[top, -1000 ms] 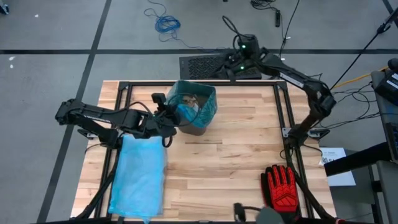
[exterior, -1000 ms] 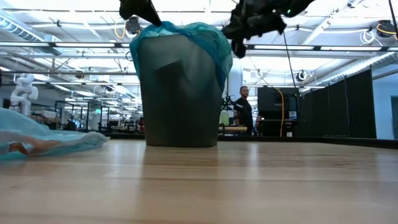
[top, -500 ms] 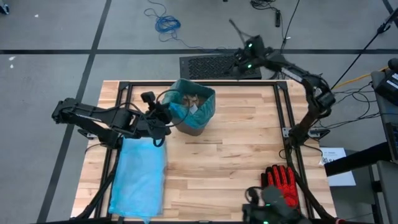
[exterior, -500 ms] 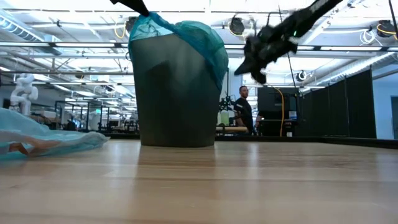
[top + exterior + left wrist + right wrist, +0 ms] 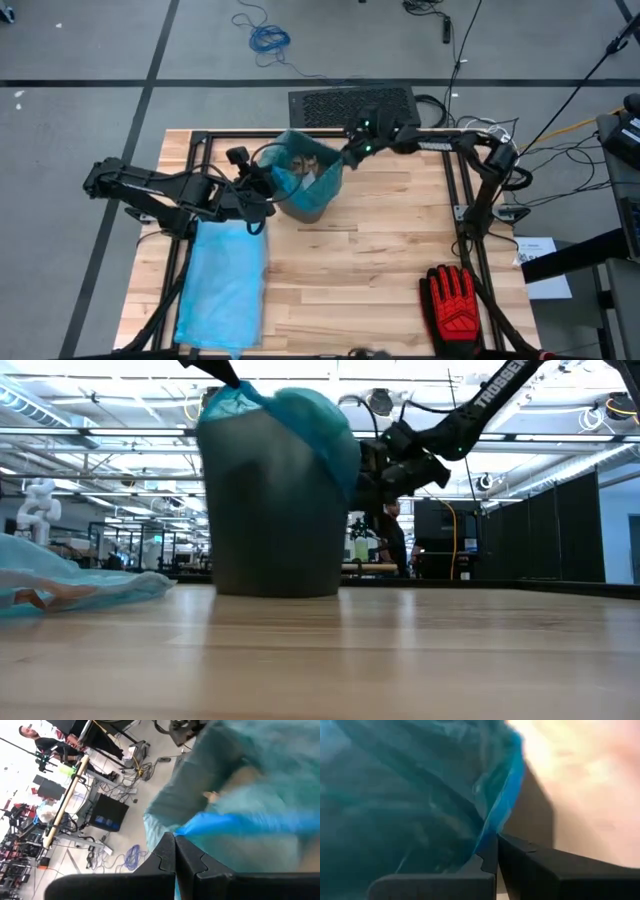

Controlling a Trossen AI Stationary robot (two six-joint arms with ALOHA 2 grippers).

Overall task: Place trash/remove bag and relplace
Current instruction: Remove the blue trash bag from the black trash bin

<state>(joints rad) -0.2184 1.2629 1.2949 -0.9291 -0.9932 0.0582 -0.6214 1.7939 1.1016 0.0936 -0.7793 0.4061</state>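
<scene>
A grey bin (image 5: 312,200) lined with a teal bag (image 5: 328,172) stands at the table's far middle, with brown trash scraps (image 5: 303,160) inside. My left gripper (image 5: 262,190) is at the bin's left rim, shut on the bag's edge. My right gripper (image 5: 347,157), shut, comes in from the far right and has its tips at the bag's overhang on the bin's right side (image 5: 352,460). A spare light-blue bag (image 5: 222,285) lies flat at the near left. My left gripper pinches the bag's blue hem (image 5: 186,830) between its two fingers, coming from the table's left, slanting down. The hem is drawn up into a peak (image 5: 228,395) above the bin's left rim. My right gripper has its shut fingertips against the bag's blue hem (image 5: 490,833) on the bin's right outer side, slanting down from the far right. Nothing shows as caught between the fingers.
A red-and-black glove (image 5: 455,300) lies at the near right corner. A dark frame (image 5: 452,180) runs round the table top. Bare wood (image 5: 370,250) spreads between the bin and the glove. A person (image 5: 390,540) stands in the room behind.
My right gripper has swung down from high at the far right to the bin's right side, rolling, still shut. My left gripper has gone a little toward the table's left edge and up, drawing the bag's hem into a peak. The bin has shifted slightly leftward.
</scene>
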